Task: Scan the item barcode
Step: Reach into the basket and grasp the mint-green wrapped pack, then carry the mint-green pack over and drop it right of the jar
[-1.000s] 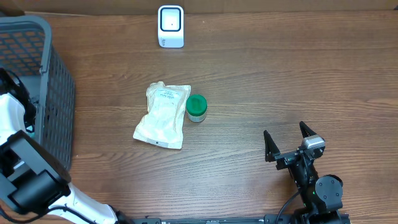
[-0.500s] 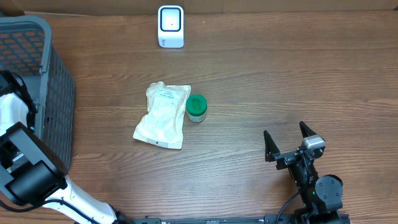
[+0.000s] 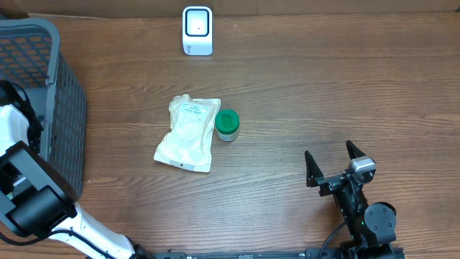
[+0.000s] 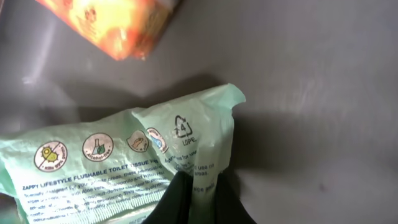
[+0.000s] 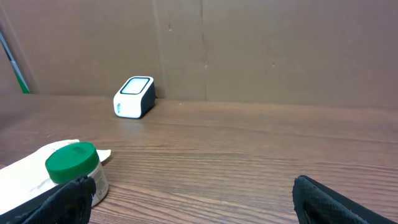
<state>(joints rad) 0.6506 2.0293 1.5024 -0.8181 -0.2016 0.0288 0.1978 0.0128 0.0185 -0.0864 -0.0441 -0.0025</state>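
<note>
In the left wrist view, my left gripper point(image 4: 202, 194) is shut on a fold at the edge of the item, a pale green pack of flushable wipes point(image 4: 118, 165). The pack lies on the grey floor of the basket point(image 4: 311, 93). From overhead the left arm point(image 3: 18, 183) shows, reaching into the basket point(image 3: 61, 93). The white barcode scanner point(image 3: 197, 30) stands at the table's far edge, also seen from the right wrist point(image 5: 134, 96). My right gripper point(image 3: 333, 167) rests open and empty near the front right.
An orange packet point(image 4: 115, 25) lies in the basket beyond the wipes. On the table's middle sit a white pouch point(image 3: 187, 133) and a green-lidded jar point(image 3: 227, 124), the jar well to the left of my right gripper's fingers point(image 5: 73, 171).
My left gripper has shut on the wipes pack. The left arm shifted slightly at the basket. The right arm has not moved.
</note>
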